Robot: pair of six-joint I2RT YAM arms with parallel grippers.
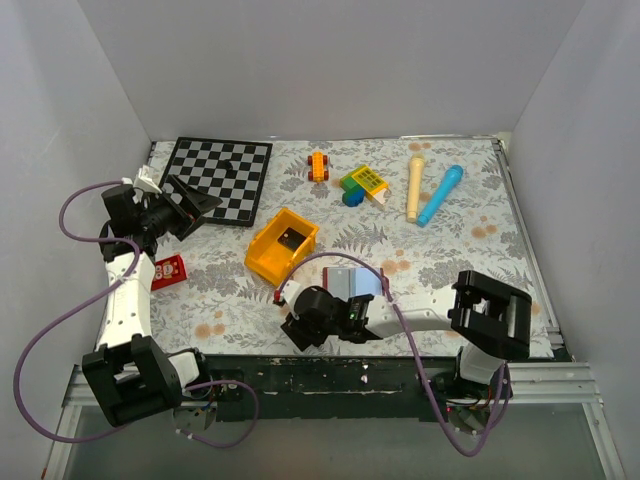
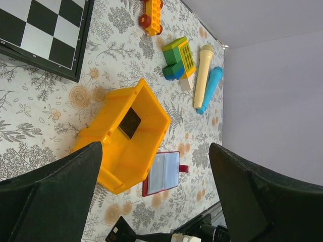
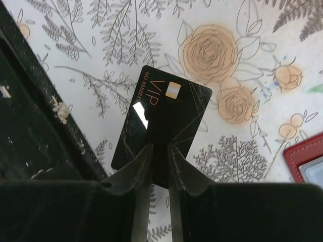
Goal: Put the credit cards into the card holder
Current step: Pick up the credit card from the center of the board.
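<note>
At the far left of the surface [image 1: 450,262], the left end effector [image 1: 205,205] hangs with its jaws spread wide and nothing between them, over the near corner of a chessboard [image 1: 220,180]. A small red tile [image 1: 170,271] lies just nearside of that arm.

Toward the middle stands a yellow bin [image 1: 265,255], and a second credit card [image 1: 291,238] sits inside it, dark against the bin's floor. Its long axis cannot be told from these views.

Just nearside of the bin, close to the front edge, the right end effector [image 3: 159,148] is slightly open over a credit card [image 3: 164,113]. Both fingers [image 3: 139,166] are over its flat face, near the middle of one short edge. The card's long axis runs straight out from the fingertips, and its far short edge, the one bearing the pale chip mark and "VIP" lettering, points away from the wrist. The card is resting flat.

Right of that, the card holder [image 1: 352,283] lies open and flat, pale blue pockets facing up, its long axis running left to right.

Along the far side sit an orange toy car [image 1: 318,166], stacked blocks [image 1: 362,183], a cream cylinder [image 1: 415,188] and a blue cylinder [image 1: 440,195].
</note>
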